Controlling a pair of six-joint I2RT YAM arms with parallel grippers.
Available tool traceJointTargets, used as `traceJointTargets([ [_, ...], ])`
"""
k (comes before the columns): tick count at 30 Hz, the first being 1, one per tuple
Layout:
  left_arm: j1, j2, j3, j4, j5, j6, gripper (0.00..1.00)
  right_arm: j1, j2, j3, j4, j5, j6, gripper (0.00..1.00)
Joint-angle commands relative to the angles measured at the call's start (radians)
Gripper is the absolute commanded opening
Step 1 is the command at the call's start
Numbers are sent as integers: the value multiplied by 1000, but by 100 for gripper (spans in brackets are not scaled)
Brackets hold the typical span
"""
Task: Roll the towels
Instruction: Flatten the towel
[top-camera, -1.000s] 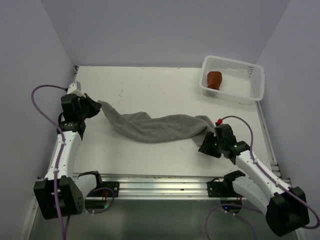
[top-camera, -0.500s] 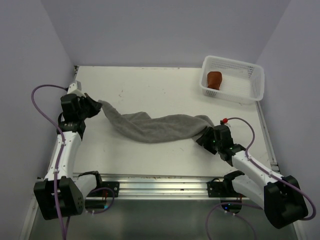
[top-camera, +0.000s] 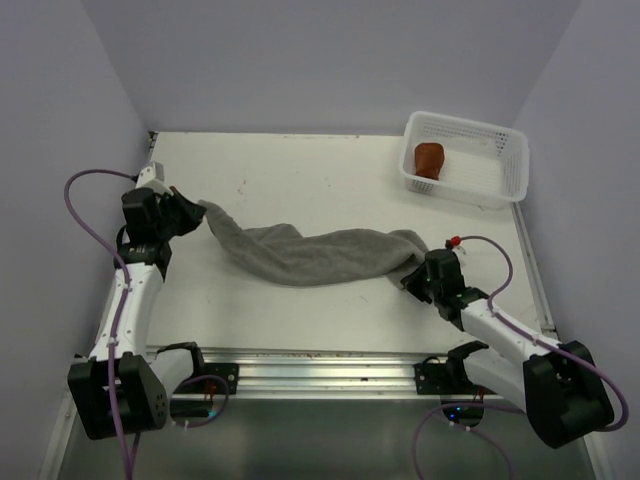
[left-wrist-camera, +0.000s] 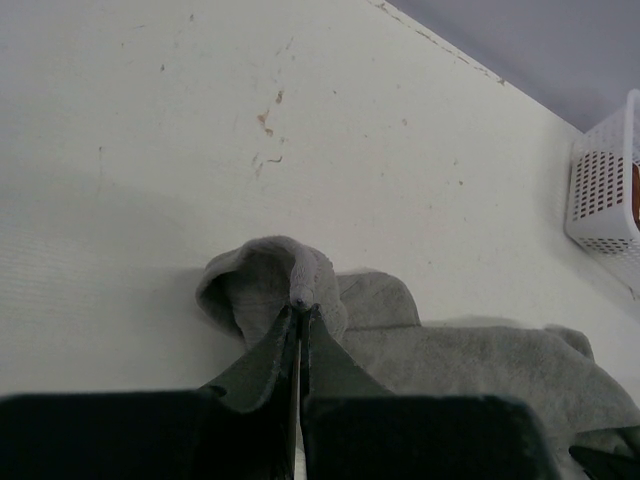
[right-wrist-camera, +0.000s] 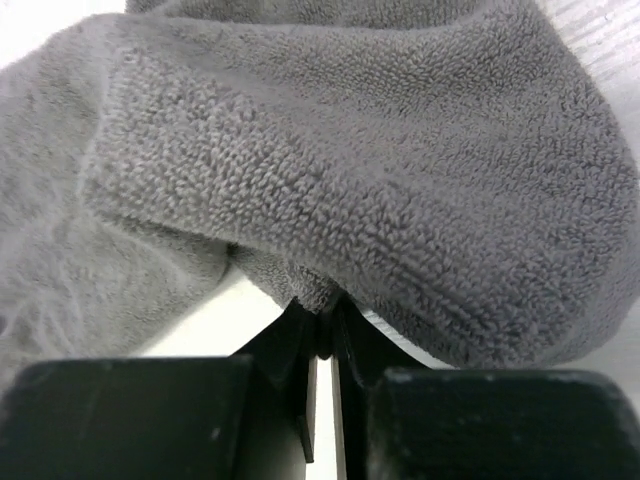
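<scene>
The right gripper (right-wrist-camera: 320, 318) nips the near end of the grey towel (top-camera: 310, 255), jaws almost together on a fold of looped terry. From there the towel runs away to the left as a long, rumpled rope, not yet rolled. Its far corner is bunched in the closed jaws of the left gripper (left-wrist-camera: 300, 312). Beyond the right gripper, the rust-brown towel (top-camera: 429, 158) sits as a stubby roll in the white mesh basket (top-camera: 505, 170).

grey towel (top-camera: 310, 255) x1 | rust-brown towel (top-camera: 430, 158) x1 | white mesh basket (top-camera: 460, 190) x1 | robot arms x2: left arm (top-camera: 130, 300), right arm (top-camera: 500, 330) | purple cables (top-camera: 72, 200) x2 | table (top-camera: 300, 170) x1
</scene>
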Motion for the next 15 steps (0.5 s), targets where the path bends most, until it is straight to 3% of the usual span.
traceJointTargets([
  [1,-3,-5,-14,56,21,26,0,3,-28,72,-27,45,17,7],
  [5,-3,-17,-14,55,15,28,0,3,-94,201,-188,30,-3,0],
  [9,-3,-37,-8,50,-28,25,0,2,-198,319,-407,18,-6,0],
  [15,3,-49,13,9,-118,22,0,-8,-255,456,-541,-5,31,0],
])
